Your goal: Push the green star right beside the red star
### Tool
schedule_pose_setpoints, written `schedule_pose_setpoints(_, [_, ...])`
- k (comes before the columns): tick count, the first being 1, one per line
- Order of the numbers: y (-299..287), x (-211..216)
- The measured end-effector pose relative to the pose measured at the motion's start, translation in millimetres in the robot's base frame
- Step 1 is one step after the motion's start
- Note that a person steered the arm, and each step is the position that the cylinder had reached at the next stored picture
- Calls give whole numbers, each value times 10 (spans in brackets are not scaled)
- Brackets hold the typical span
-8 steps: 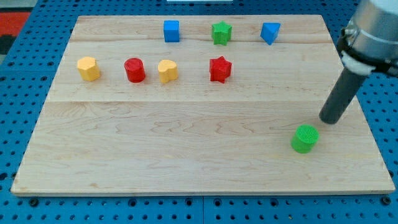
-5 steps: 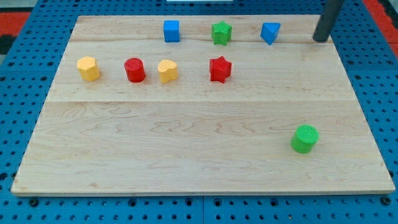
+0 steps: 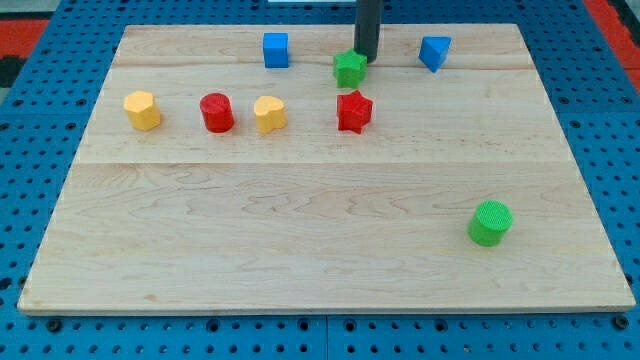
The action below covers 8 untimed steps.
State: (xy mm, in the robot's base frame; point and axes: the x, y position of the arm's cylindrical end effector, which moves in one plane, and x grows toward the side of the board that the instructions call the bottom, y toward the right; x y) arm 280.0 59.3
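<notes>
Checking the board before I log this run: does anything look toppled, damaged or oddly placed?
Nothing stands out. Every block sits flat on the wooden board, none damaged. My tip touches the green star at its upper right; the red star lies just below, apart.

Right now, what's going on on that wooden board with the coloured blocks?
My tip sits at the upper right edge of the green star, near the view's top. The star lies just above the red star, with a small gap between them, so it is close to it but not at its side. The other blocks, including the green cylinder at the lower right, lie apart from my tip.
</notes>
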Motion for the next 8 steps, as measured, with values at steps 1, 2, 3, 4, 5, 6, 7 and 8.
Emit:
schedule_pose_setpoints(1, [-330,-7])
schedule_pose_setpoints(2, [-654,-250])
schedule_pose_setpoints(3, [-905,-61])
schedule_pose_setpoints(4, [-715,275])
schedule_pose_setpoints(5, [-460,410])
schedule_pose_setpoints(6, [-288,287])
schedule_pose_setpoints(7, [42,214])
schedule_pose_setpoints(8, [389,412])
